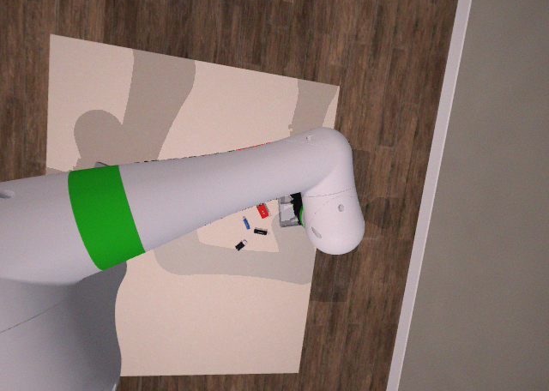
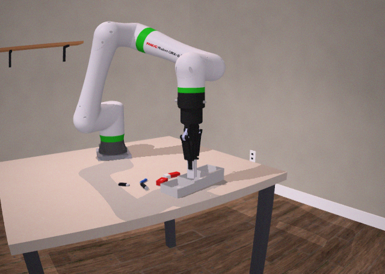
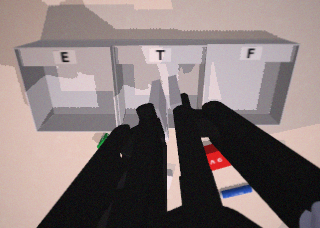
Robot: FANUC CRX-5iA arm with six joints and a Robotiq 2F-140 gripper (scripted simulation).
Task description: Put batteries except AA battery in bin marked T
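My gripper (image 2: 192, 173) (image 3: 167, 91) is shut, with only a narrow gap and nothing seen between its tips. They are at the middle bin, marked T (image 3: 160, 47); how deep is unclear. The row of joined grey bins (image 1: 290, 222) (image 2: 198, 186) stands flat. No object shows in bin T; the fingers hide part. A blue cylinder (image 1: 245, 223) (image 2: 143, 180) (image 3: 236, 191) lies on the table. A black cylinder (image 1: 260, 231) (image 2: 144, 185) with a silver end lies beside it. Whether these are batteries, and of which size, is too small to tell.
Bins E (image 3: 65, 47) and F (image 3: 250, 46) flank T. Near them are a red block (image 1: 262, 211) (image 2: 161, 181) (image 3: 217, 159), a red-and-white piece (image 2: 174, 173) and a green item (image 3: 102, 141). A black piece (image 1: 240, 245) (image 2: 123, 184) with a light end lies farther off.
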